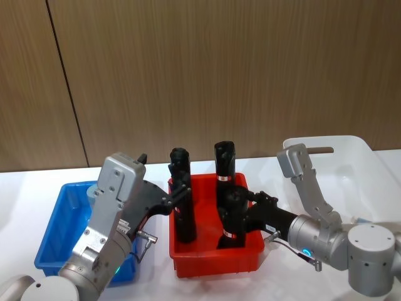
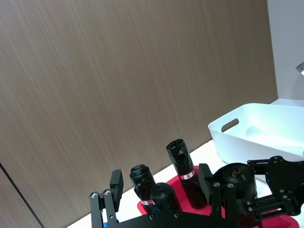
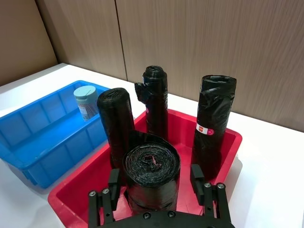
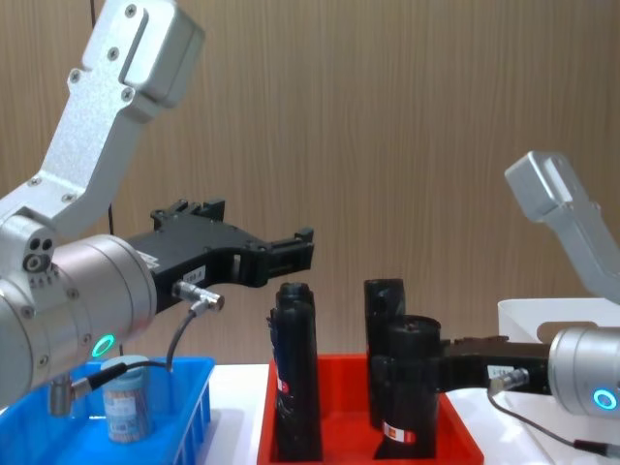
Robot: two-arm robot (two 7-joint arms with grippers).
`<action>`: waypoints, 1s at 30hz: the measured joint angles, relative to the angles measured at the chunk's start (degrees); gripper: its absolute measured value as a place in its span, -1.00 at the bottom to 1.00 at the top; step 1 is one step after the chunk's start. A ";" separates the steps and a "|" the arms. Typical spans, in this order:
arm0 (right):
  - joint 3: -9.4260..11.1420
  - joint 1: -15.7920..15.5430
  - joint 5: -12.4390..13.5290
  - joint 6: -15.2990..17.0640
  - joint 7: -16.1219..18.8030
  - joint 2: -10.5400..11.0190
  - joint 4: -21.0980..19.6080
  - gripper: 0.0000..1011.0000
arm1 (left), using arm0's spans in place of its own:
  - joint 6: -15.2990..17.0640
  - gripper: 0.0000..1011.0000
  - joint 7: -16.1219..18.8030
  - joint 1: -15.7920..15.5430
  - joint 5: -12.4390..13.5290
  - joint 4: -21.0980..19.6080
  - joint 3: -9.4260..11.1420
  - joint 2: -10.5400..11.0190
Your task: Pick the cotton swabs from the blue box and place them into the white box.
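Jaws: right gripper (image 3: 153,190) closing on black roll (image 3: 151,175) | left gripper (image 4: 295,250) parted, empty

My right gripper (image 1: 233,216) is black, open around a black roll (image 3: 151,176) with a red-white sticker. The tray (image 1: 216,260) is red, the box (image 3: 35,142) bright blue, the bin (image 2: 256,130) white; the swab jar's lid (image 3: 86,91) is pale grey-blue.

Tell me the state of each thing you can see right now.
Swab jar: upright in blue box, lid on.
White box: no jars seen inside.
Black rolls: upright in red tray.
Left gripper: open, above the tray.
Right gripper: around the nearest roll.
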 joint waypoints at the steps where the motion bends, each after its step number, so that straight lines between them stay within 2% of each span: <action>1: -0.02 0.10 -0.01 -0.02 0.01 -0.04 0.15 0.82 | 0.00 0.99 0.00 0.00 0.00 0.00 0.00 0.00; 6: -0.14 0.60 -0.01 -0.09 0.06 -0.30 0.93 0.60 | 0.00 0.99 0.00 0.00 0.00 0.00 0.00 0.00; 7: -0.16 0.71 -0.01 -0.11 0.08 -0.34 1.09 0.48 | 0.00 0.99 0.00 0.00 0.00 0.00 0.00 0.00; 10: -0.20 0.85 -0.01 -0.13 0.10 -0.39 1.27 0.29 | 0.00 0.99 0.00 0.00 0.00 0.00 0.00 0.00; 14: -0.22 0.90 0.05 -0.13 0.10 -0.39 1.27 0.09 | 0.00 0.99 0.00 0.00 0.00 0.00 0.00 0.00; 22: -0.17 0.51 0.38 -0.01 -0.01 -0.07 -0.26 0.03 | 0.00 0.99 0.00 0.00 0.00 0.00 0.00 0.00; 30: 0.45 -0.62 1.52 0.39 -0.42 0.95 -4.19 0.03 | 0.00 0.99 0.00 0.00 0.00 0.00 0.00 0.00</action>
